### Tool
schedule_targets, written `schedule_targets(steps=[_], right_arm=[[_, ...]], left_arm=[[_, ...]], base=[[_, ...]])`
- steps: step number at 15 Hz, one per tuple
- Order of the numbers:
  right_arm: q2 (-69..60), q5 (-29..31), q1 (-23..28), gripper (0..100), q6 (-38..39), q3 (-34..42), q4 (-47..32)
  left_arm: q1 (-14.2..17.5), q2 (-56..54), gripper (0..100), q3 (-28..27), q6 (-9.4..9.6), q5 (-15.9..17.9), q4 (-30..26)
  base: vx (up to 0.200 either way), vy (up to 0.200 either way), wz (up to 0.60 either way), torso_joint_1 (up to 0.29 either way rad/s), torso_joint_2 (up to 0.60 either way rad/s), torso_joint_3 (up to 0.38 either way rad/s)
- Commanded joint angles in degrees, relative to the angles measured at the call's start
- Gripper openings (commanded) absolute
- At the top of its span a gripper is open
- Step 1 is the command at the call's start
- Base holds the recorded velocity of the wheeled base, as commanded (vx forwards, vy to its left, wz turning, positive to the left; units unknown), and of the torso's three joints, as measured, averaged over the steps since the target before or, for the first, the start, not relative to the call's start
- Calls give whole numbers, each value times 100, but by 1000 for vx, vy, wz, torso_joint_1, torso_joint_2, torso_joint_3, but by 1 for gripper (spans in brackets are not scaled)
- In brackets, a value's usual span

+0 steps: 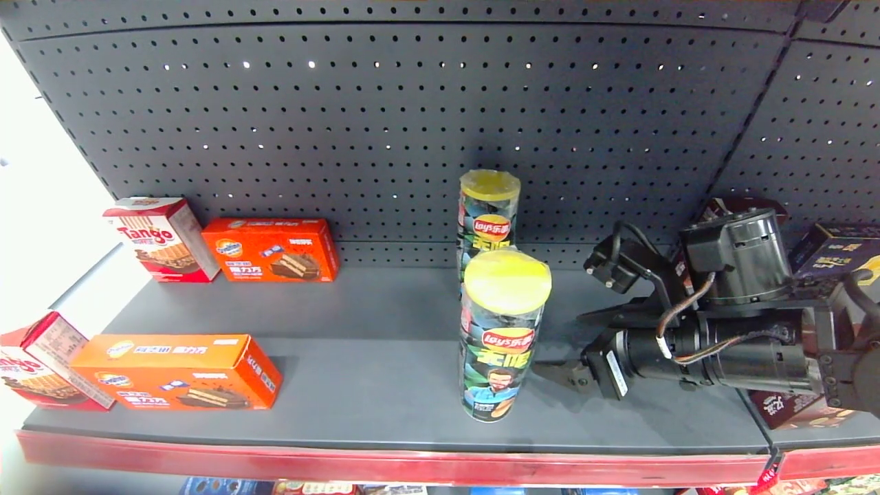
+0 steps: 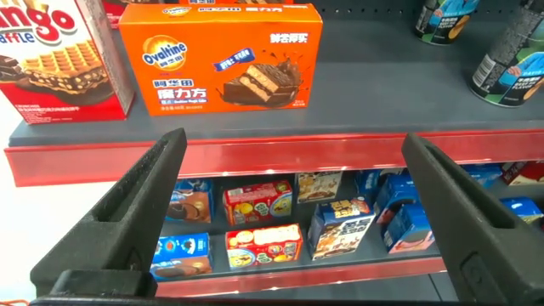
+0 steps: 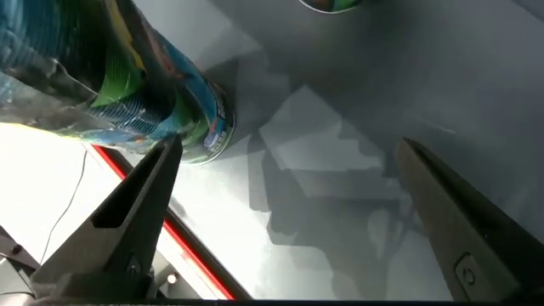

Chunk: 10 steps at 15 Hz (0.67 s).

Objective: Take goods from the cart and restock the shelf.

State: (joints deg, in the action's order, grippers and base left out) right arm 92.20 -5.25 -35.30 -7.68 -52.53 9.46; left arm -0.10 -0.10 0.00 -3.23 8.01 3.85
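Nearest the front edge of the shelf (image 1: 385, 385) stands the front chip can (image 1: 505, 337), upright with its yellow lid on top. The rear chip can (image 1: 488, 213) stands upright straight behind it, close to the pegboard back (image 1: 385, 137).

The right tool (image 1: 558, 342) lies low over the shelf just to the right of the front chip can. Its fingers are spread wide with nothing between them. From the right wrist the can's base sits just outside one finger; I cannot tell whether they touch.

The left tool (image 2: 293, 140) hangs before the shelf's red edge strip (image 2: 255, 153), its fingers likewise spread and empty.

Well to the left of the cans, a front orange box (image 1: 179, 371) lies near the edge, with a front wafer box (image 1: 41, 364) just beside it. A rear orange box (image 1: 271, 249) and a rear wafer box (image 1: 161, 237) stand side by side at the back. Dark boxes (image 1: 835, 251) sit at the far right behind the right arm. Small packets (image 2: 263, 225) fill the lower shelf.
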Motion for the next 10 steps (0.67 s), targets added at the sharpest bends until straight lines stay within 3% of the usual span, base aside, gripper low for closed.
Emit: schedule_targets(steps=[1, 10], right_arm=[[-9, -2, -12, 100, -5, 23, 3], [-176, -2, -56, 100, -5, 164, 3]], left_arm=[[1, 10, 100, 0, -2, -1, 1], [1, 10, 100, 0, -11, -1, 1]], base=[[0, 0, 0, 0, 0, 0], [0, 0, 0, 0, 0, 0]])
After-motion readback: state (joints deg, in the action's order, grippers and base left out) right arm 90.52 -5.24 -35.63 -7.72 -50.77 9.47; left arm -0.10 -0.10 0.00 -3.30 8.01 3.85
